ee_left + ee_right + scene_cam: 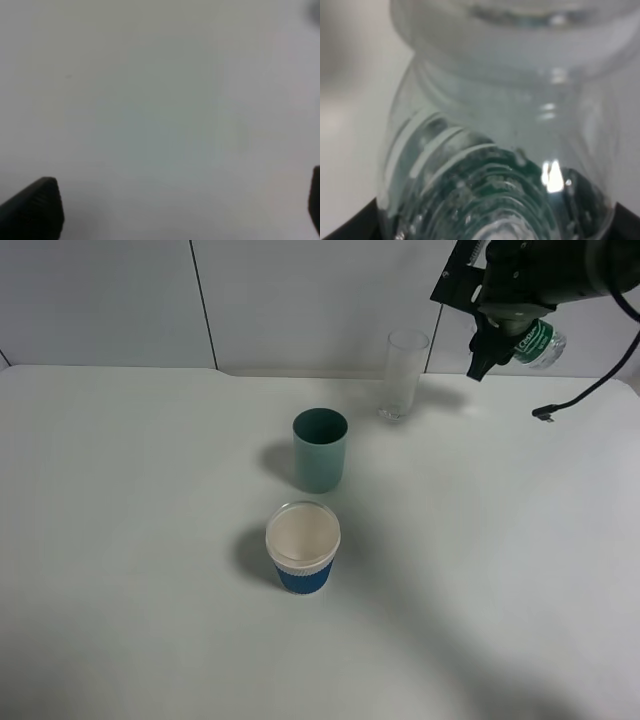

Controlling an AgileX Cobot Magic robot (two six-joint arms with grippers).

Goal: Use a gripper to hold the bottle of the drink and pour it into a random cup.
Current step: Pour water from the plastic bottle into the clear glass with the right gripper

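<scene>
My right gripper [503,340] hangs high at the back right, shut on the bottle of the drink [541,343], a small clear bottle with a dark green label, held tilted in the air. The right wrist view is filled by the bottle [495,150] seen close up, its neck and mouth open, with black fingertips [350,227] at the frame's corners. The cup [405,375], a tall clear glass, stands upright on the table a little left of and below the bottle. My left gripper [183,200] is open over bare white table, its fingertips [40,207] wide apart.
A teal-green cup [320,450] stands mid-table. A blue paper cup [303,548] with a white rim stands nearer the front. A black cable end [545,412] dangles at the right. The white table [120,540] meets a white wall at the back.
</scene>
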